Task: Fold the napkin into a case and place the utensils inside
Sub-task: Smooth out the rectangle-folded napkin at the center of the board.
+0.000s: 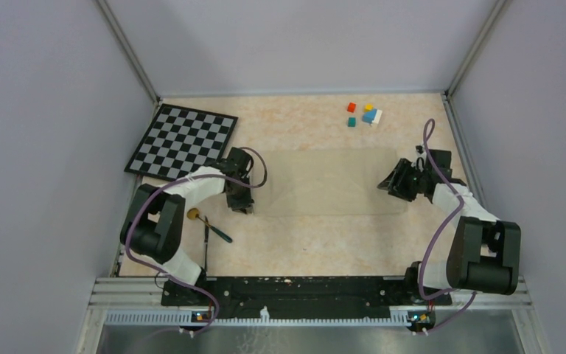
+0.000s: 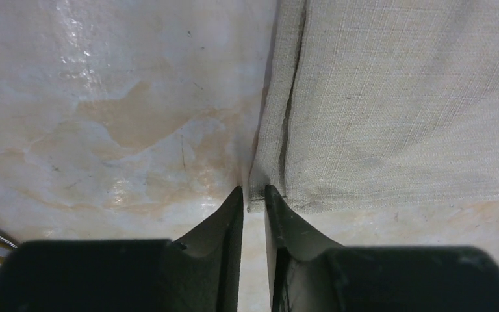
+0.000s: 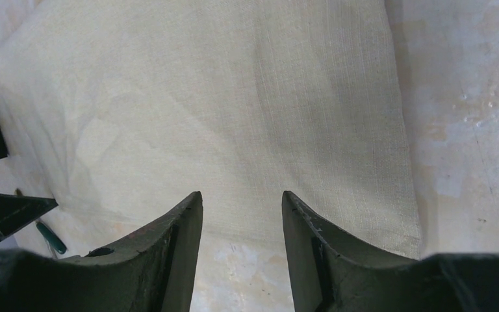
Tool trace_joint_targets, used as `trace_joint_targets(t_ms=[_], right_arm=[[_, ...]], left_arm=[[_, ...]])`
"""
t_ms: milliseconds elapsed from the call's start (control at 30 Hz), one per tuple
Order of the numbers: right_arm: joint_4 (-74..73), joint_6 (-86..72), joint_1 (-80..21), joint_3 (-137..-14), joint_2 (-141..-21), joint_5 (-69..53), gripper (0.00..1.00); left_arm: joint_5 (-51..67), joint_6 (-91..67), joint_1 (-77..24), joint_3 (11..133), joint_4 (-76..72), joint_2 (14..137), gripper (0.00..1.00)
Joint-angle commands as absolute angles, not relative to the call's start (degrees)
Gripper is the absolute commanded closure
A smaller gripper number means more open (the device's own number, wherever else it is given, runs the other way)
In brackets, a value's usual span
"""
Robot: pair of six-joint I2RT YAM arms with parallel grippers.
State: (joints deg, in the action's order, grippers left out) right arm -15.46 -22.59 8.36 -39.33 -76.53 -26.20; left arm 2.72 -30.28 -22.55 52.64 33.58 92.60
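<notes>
Your napkin point(image 1: 332, 181) lies flat, a pale beige woven cloth with a layered ridge along the edge by the left gripper point(image 2: 252, 192). Its long axis runs straight from one gripper to the other. The left jaws are nearly together at the cloth's corner; you cannot tell whether they pinch it. The right gripper point(image 3: 242, 195) stands half open over the opposite short edge, holding nothing. The utensils point(image 1: 210, 230) lie near the left gripper, towards its base, and the checkerboard point(image 1: 183, 140) sits beyond it
</notes>
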Motion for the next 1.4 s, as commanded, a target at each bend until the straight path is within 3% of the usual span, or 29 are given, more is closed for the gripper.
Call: trace_joint_targets(t_ms=[0, 133, 200, 300, 433, 667, 967, 1367], right_arm=[[-14.03, -22.27, 8.0, -38.6, -75.25, -24.16, 0.52], [-14.1, -22.16, 8.0, -38.09, -75.16, -23.14, 0.52], [-14.14, -21.98, 7.99, -37.89, -75.21, -23.04, 0.52], [-14.36, -21.67, 8.01, -37.94, -75.19, -22.98, 0.52], [-15.01, -21.18, 8.0, -38.4, -74.9, -22.43, 0.52], [-13.55, -21.73, 7.95, -37.85, -75.47, -23.31, 0.53], [-13.17, -21.72, 7.93, -37.45, -75.32, -24.09, 0.53], [-12.45, -21.7, 7.91, -37.32, -75.97, -24.85, 0.53]], left_arm=[[-1.53, -30.37, -22.59, 48.88, 32.75, 95.56, 0.8], [-1.89, -30.15, -22.48, 47.74, 32.13, 95.18, 0.9], [-1.59, -30.23, -22.46, 47.1, 31.54, 94.88, 1.0], [-0.79, -30.19, -22.42, 46.85, 31.45, 94.27, 1.0], [-0.27, -30.73, -22.53, 47.61, 33.13, 90.47, 0.86], [1.29, -32.72, -23.7, 50.86, 35.8, 86.4, 0.52], [-1.24, -34.97, -27.24, 53.12, 34.86, 92.6, 0.47], [-5.21, -36.72, -27.39, 54.93, 36.83, 85.73, 0.4]])
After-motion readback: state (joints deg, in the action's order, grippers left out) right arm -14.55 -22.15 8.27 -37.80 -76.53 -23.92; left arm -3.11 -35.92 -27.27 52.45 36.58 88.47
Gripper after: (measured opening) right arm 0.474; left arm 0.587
